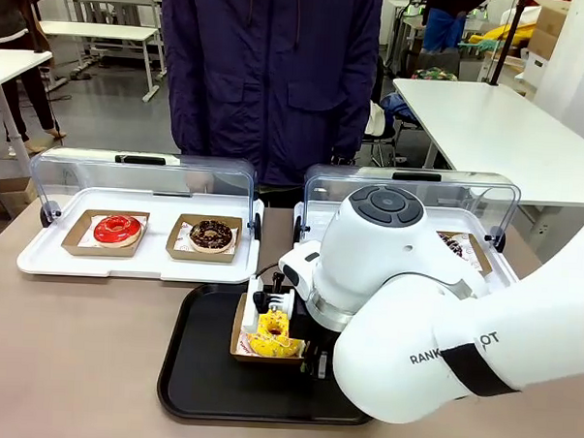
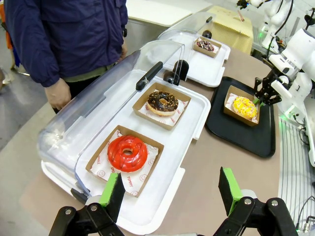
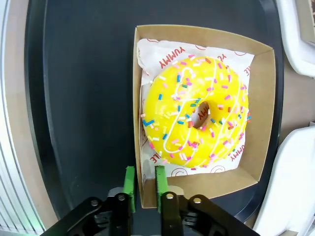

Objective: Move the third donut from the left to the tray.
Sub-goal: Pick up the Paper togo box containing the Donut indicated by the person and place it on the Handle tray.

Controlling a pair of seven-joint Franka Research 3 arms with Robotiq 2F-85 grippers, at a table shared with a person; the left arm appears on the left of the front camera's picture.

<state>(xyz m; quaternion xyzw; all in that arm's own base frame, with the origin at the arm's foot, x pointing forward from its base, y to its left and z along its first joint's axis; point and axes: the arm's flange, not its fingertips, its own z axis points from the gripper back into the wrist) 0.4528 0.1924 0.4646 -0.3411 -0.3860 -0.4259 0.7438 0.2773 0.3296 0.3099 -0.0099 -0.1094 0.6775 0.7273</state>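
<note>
The yellow-iced donut (image 3: 194,113) with coloured sprinkles lies in its brown cardboard holder (image 3: 256,113) on the black tray (image 3: 78,98). My right gripper (image 3: 144,184) is shut on the holder's wall, one green pad outside it and one inside. From the front the yellow donut (image 1: 272,333) sits mid-tray (image 1: 198,370), with my right arm bulking over its right side. In the left wrist view the yellow donut (image 2: 244,106), the tray (image 2: 236,132) and the right gripper (image 2: 258,97) show far off. My left gripper (image 2: 170,196) hangs open beside the left white tray, holding nothing.
The left white tray (image 1: 48,257) with its clear lid raised holds a red-iced donut (image 1: 117,230) and a chocolate donut (image 1: 211,235). The right white tray (image 1: 498,272) holds another dark donut (image 1: 453,245). A person in a dark jacket (image 1: 269,73) stands at the far edge.
</note>
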